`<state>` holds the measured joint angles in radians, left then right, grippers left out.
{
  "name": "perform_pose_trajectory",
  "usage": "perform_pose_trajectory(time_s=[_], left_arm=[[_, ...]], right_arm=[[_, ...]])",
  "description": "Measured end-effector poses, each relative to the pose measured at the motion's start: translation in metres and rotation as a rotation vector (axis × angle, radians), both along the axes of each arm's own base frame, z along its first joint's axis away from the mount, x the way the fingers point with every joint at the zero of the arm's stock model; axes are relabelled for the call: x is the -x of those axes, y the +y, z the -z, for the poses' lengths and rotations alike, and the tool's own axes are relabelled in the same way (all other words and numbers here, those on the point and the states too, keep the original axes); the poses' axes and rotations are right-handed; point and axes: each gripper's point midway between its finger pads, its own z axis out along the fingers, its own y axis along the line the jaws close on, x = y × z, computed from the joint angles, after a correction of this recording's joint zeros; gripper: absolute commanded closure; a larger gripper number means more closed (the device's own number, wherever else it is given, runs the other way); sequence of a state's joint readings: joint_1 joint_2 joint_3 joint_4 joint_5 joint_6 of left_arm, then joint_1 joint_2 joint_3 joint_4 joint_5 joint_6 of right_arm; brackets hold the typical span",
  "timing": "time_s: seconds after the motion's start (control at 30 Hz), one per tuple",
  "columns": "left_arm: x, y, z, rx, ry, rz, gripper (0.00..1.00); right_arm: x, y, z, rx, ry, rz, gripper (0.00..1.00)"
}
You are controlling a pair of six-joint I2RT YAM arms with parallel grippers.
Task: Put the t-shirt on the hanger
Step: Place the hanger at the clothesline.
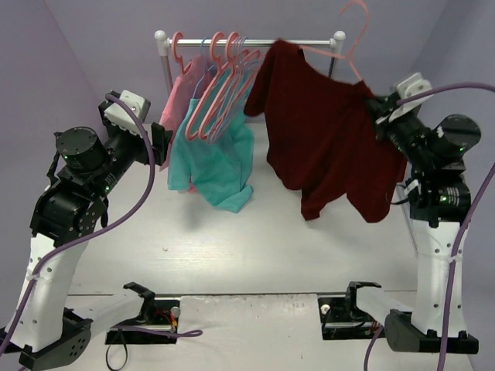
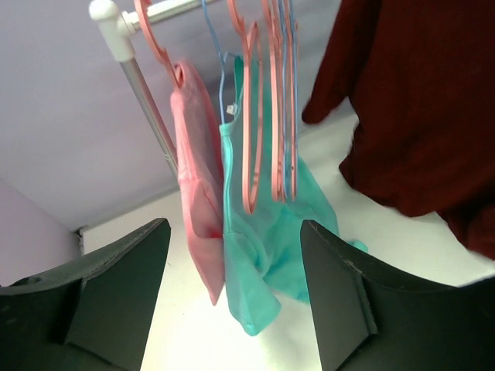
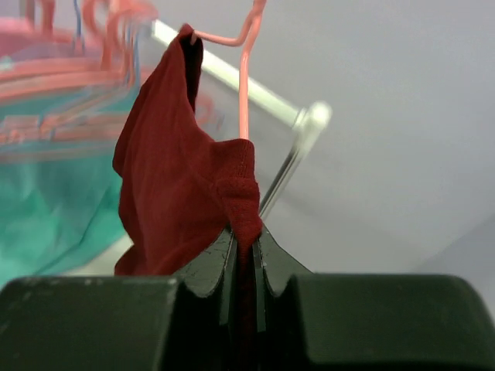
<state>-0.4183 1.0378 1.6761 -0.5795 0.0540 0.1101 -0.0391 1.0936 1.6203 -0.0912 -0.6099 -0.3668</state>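
The dark maroon t-shirt [image 1: 325, 139] hangs in the air over the table, draped on a salmon-pink hanger [image 1: 348, 39] whose hook rises above the rail. My right gripper [image 1: 379, 108] is shut on the shirt's edge at its right shoulder; the right wrist view shows the cloth [image 3: 182, 185] pinched between the jaws, with the hanger wire [image 3: 244, 85] above. My left gripper [image 1: 164, 145] is open and empty, left of the hanging garments. The shirt also shows at the right of the left wrist view [image 2: 418, 100].
A white clothes rail [image 1: 247, 39] stands at the back. On it hang a pink garment [image 1: 179, 97], a teal garment [image 1: 220, 166] and several spare pink hangers [image 1: 220, 85]. The left rail post [image 2: 135, 85] is close to my left gripper.
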Motion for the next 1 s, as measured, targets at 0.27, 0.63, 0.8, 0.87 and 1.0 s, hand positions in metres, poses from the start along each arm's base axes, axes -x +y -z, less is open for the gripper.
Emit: perform_pose_trajectory(time_s=[0.27,0.63,0.8,0.87,1.0], left_arm=[[-0.011,-0.011,0.039,0.017,0.111,0.014,0.36],[-0.026,0.005,0.089,0.076,0.282,-0.170,0.36],[-0.014,0.017,0.098,0.097,0.296,-0.219,0.36],[-0.008,0.021,0.099,0.108,0.293,-0.230,0.36],[0.001,0.028,0.101,0.122,0.288,-0.248,0.36]], right_arm=[[-0.022,-0.012,0.111,-0.047,0.228,0.082,1.00],[-0.113,0.013,0.186,-0.060,0.392,0.195,1.00],[-0.134,0.004,0.178,-0.088,0.335,0.294,1.00],[-0.137,0.001,0.168,-0.105,0.299,0.310,1.00],[-0.140,0.001,0.143,-0.147,0.221,0.310,1.00]])
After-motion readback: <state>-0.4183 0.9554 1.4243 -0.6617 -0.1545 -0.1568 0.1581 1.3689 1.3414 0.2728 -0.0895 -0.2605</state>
